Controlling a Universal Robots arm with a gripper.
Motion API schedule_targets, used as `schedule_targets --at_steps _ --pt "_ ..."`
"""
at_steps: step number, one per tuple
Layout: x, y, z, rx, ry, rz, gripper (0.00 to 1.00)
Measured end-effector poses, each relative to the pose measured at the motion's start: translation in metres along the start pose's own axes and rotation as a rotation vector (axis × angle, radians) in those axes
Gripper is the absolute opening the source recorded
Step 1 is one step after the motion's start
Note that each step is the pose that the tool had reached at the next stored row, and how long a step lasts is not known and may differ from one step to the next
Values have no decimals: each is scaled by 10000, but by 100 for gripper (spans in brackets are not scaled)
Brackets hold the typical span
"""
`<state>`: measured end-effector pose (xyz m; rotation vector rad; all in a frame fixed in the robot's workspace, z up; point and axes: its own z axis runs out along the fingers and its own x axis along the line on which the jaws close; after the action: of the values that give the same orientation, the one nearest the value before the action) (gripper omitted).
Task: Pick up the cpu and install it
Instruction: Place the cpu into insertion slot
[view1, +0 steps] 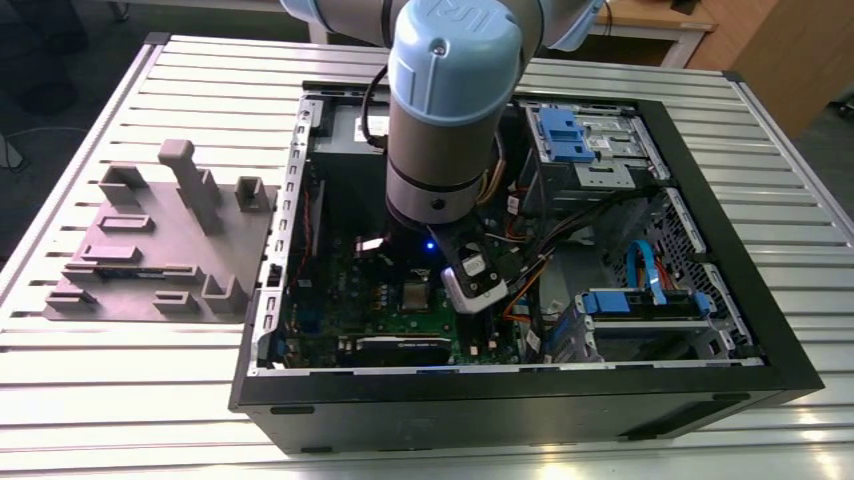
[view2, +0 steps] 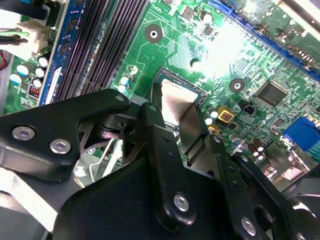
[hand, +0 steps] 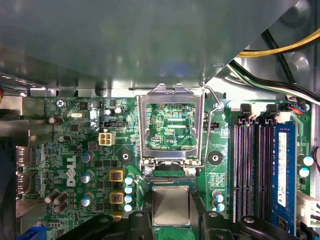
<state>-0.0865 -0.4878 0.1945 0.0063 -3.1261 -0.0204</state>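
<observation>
- Silvery cpu (hand: 171, 200) pinched by opposite edges in claw (hand: 175, 217), kept flat to meet the socket squarely.
- Poised at open socket on green motherboard (hand: 100, 165); load frame (hand: 171, 125) hinged up for access.

A silvery table (view1: 134, 400) of long ribbed metal slats spreads out on every side below the gripper (hand: 175, 217), and bright light glints off its near edge. Well beyond the gripper, past the table's far corner on the exterior view's right, stands pale wooden furniture (view1: 781, 55). Far from the gripper on the exterior view's left lies a dark, shadowed floor (view1: 54, 60).
</observation>
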Motion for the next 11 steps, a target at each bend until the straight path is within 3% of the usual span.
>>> schedule_targets --at_steps 5,6,11 --pt "0 0 0 -4 -2 0 42" --pt "0 1 -2 -4 -1 0 48" --pt "0 0 -3 -2 0 0 48"
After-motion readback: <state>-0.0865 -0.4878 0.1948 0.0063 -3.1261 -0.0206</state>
